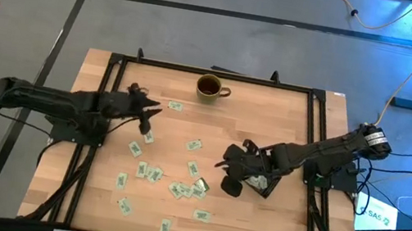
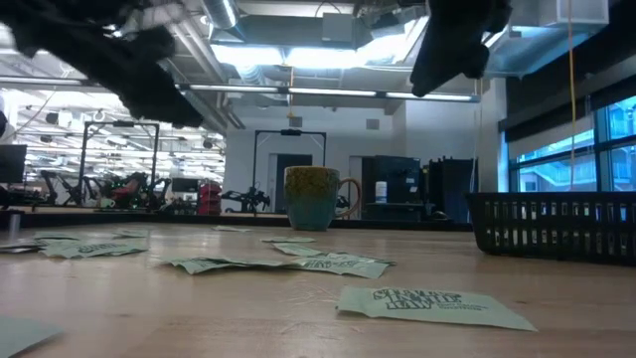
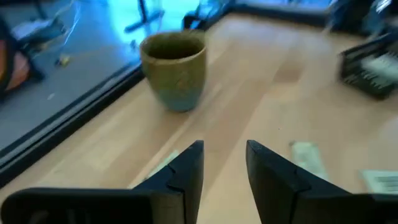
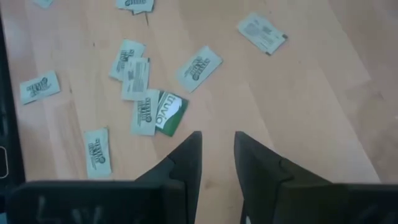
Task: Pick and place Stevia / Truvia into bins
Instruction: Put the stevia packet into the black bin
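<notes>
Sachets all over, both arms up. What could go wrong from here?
1. Near the right gripper, several sachets overlap around the green one; a pinch there may lift two or drag the neighbours.
2. The left gripper points toward the mug; a long reach could knock it.
3. The black bin sits under the right arm, so a low swing might shove it.

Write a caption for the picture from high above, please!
Two robot arms hover over a wooden table scattered with sweetener sachets, an olive-green mug at its far edge and a black bin under the right arm.
</notes>
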Controlling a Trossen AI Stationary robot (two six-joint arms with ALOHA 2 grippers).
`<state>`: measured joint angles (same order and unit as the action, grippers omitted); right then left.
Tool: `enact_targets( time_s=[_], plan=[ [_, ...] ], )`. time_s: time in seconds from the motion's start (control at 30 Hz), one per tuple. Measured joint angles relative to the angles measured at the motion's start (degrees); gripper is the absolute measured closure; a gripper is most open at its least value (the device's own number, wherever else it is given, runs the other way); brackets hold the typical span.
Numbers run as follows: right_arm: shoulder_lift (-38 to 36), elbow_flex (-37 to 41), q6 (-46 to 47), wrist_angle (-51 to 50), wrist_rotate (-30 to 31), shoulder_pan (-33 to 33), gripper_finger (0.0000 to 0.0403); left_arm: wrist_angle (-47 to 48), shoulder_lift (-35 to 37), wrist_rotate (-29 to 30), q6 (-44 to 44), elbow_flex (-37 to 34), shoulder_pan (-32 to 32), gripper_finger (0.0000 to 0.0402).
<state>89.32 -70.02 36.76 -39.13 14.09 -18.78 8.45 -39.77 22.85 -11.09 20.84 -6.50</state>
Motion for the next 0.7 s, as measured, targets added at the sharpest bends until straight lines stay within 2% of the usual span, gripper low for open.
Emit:
enact_targets(
  time_s=[0.1,0.23,0.4,0.53,0.7],
  plan=[
    [0.0,0.0,-1.13,0.03,-0.02,0.71,0.0305,2.52,-7.19,-2.18,0.33,3.11,-5.22,0.0286],
    [0.0,0.0,-1.21,0.07,-0.02,1.06,0.0305,2.01,-16.23,-11.23,-2.54,6.33,-12.86,0.0288],
    [0.0,0.02,-1.11,0.29,-0.17,1.04,0.0305,0.81,-26.71,-12.16,-3.06,9.13,-20.13,0.0295],
    [0.0,0.02,-1.11,0.28,-0.15,1.04,0.0305,0.79,-34.34,-15.24,1.62,12.96,-23.44,0.0297],
    [0.0,0.02,-1.03,0.28,-0.15,1.15,0.0305,3.55,-43.39,-16.53,4.89,19.95,-24.41,0.0295]
  ],
)
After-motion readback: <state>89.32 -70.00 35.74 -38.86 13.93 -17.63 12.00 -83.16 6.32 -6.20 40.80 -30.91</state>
